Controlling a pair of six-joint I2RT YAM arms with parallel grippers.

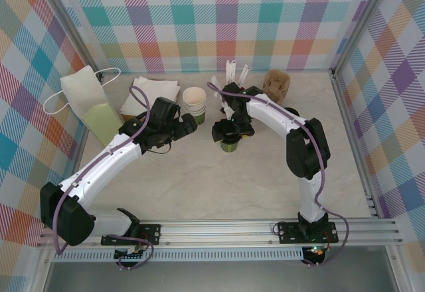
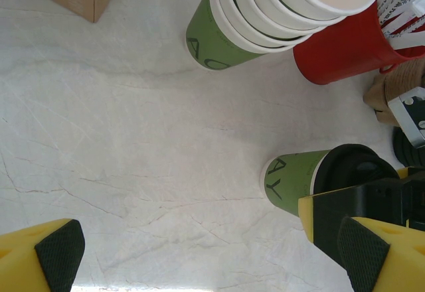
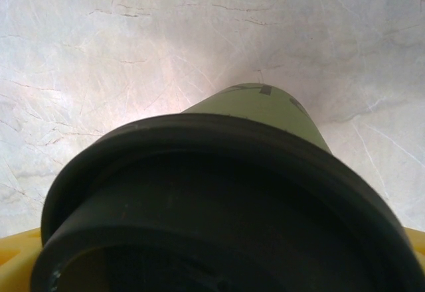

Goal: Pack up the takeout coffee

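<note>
Right claw (image 1: 229, 135) gapes wide around the small, black-lidded olive-green paper cup (image 2: 295, 180), not clamped on it. Closing off-centre could topple it.

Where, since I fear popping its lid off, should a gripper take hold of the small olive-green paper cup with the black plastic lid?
Take the olive-green paper cup by its wall just under the black plastic lid, coming down from above, probably. It stands upright and widens toward the top, so the lid's overhanging rim should stop it slipping.
</note>
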